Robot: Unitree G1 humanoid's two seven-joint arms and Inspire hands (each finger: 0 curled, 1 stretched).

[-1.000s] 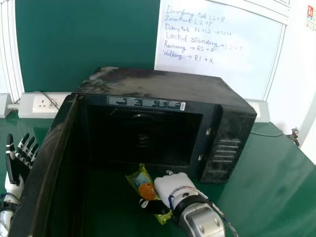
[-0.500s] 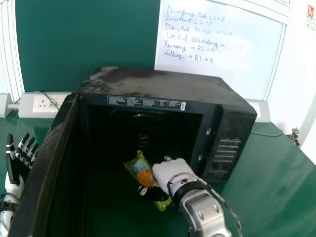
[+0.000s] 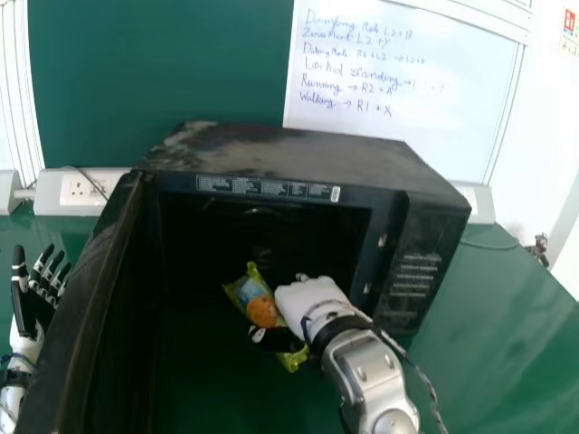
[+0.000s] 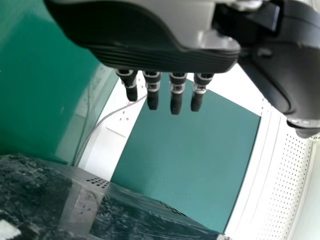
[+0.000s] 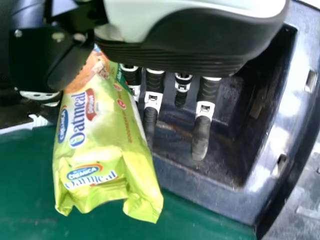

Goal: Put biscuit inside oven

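Observation:
Held at the front of the oven's opening is the green biscuit packet (image 3: pixel 260 310), with my right hand (image 3: pixel 309 302) pinching it between thumb and fingers. The black oven (image 3: pixel 298 154) stands with its door swung wide on the left. In the right wrist view, my right hand (image 5: pixel 200 112) grips the upper part of the packet (image 5: pixel 100 150), whose lower end hangs over the table, beside the oven cavity. My left hand (image 3: pixel 33 303) rests left of the open door with fingers straight; in the left wrist view, the left hand's straight fingers (image 4: pixel 176 92) show.
The oven door (image 3: pixel 90 298) rises between my left hand and the cavity. The green table (image 3: pixel 507 344) extends to the right of the oven. Behind are a socket panel (image 3: pixel 86 190) and a whiteboard (image 3: pixel 398 99).
My right hand has moved forward and slightly left toward the oven's opening, carrying the packet with it. The left hand has stayed still.

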